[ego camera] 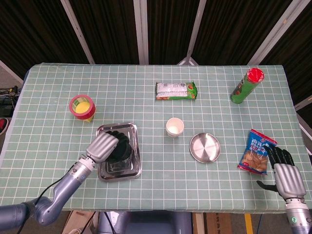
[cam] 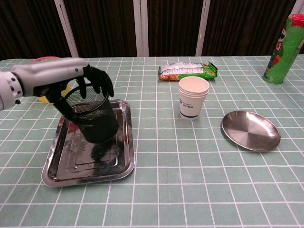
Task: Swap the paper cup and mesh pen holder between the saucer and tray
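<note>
Both hands: one is gripping, one is idling.
Left hand (cam: pixel 71 80): wrapping its fingers round the pen holder (cam: pixel 95 118), holding it tilted above the tray (cam: pixel 57 173).
Right hand (ego camera: pixel 283 171): hovering empty, fingers apart, by the snack bag (ego camera: pixel 256 151).
Cup (cam: pixel 193 97): standing near the saucer (cam: pixel 250 130), not on it.

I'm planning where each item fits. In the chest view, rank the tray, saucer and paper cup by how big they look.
1. tray, though it sits nearest the camera.
2. saucer.
3. paper cup, set farther back, so it may look smaller than it is.
</note>
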`<state>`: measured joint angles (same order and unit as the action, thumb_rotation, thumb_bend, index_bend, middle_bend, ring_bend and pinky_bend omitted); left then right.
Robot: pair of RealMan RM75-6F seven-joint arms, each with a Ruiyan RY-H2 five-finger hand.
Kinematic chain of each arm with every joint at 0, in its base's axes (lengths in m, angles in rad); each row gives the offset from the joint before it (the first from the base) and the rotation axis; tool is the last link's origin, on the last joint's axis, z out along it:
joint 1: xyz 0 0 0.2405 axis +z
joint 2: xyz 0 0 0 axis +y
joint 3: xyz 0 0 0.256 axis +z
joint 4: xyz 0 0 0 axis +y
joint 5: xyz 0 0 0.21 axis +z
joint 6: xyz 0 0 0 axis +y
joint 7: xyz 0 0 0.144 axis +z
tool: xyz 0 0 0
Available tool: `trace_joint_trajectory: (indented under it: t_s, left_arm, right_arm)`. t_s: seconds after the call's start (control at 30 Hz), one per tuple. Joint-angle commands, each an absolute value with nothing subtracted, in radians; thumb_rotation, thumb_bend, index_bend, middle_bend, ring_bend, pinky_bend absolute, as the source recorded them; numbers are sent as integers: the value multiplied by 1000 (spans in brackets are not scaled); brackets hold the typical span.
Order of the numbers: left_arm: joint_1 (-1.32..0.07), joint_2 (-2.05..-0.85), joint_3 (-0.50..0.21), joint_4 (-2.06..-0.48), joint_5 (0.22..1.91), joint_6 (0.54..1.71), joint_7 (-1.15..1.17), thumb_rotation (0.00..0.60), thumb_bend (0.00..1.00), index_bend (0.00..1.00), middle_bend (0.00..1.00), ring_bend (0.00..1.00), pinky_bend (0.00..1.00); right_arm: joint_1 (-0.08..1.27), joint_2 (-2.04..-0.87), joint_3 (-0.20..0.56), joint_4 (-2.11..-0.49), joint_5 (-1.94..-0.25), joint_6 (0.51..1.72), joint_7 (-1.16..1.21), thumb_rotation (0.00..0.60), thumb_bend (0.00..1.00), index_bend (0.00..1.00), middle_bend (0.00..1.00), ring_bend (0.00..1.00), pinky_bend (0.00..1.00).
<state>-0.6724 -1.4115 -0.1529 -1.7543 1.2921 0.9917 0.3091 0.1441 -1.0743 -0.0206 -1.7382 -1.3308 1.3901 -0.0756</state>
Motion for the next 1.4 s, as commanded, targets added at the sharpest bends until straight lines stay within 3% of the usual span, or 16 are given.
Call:
trace_joint_trajectory:
  t_s: [0.03, 0.2, 0.37, 0.6, 0.93, 1.2, 1.4]
  left_arm:
    - [-708, -1416, -204, -1795, 1322, 994, 256, 600, 446, 435, 352, 291, 411]
    - [-797, -1448, -255, -1820, 1227, 897, 300, 600, 442, 424, 322, 283, 404]
    - [-943, -1540, -279, -1766, 1001, 794, 465, 600, 398, 410, 306, 271, 394]
    - [-1049, -1654, -264, -1714, 835, 845, 604, 600, 308, 382, 275, 243, 391]
    - [-1106, -1708, -242, -1680, 752, 858, 632, 600, 5, 227, 67, 8, 296]
    - [-1112, -1664, -238, -1767, 742, 906, 635, 600, 0, 212, 34, 0, 293]
    - [-1093, -1600, -242, -1864, 803, 956, 622, 600, 0, 215, 66, 0, 269]
  right_arm:
    - [140, -1071, -12, -1735, -1326, 1390, -67, 600, 0, 37, 0, 0, 0]
    - [134, -1065, -2, -1731, -1320, 1387, -53, 600, 0, 37, 0, 0, 0]
    - [129, -1059, 5, -1727, -1318, 1384, -45, 600, 0, 37, 0, 0, 0]
    - [123, -1053, 15, -1719, -1315, 1371, -23, 600, 0, 37, 0, 0, 0]
    - [120, -1047, 24, -1704, -1320, 1351, 10, 600, 0, 37, 0, 0, 0]
    - [112, -1026, 32, -1725, -1293, 1339, 1, 600, 0, 37, 0, 0, 0]
    - [104, -1021, 38, -1736, -1291, 1349, -5, 600, 0, 37, 0, 0, 0]
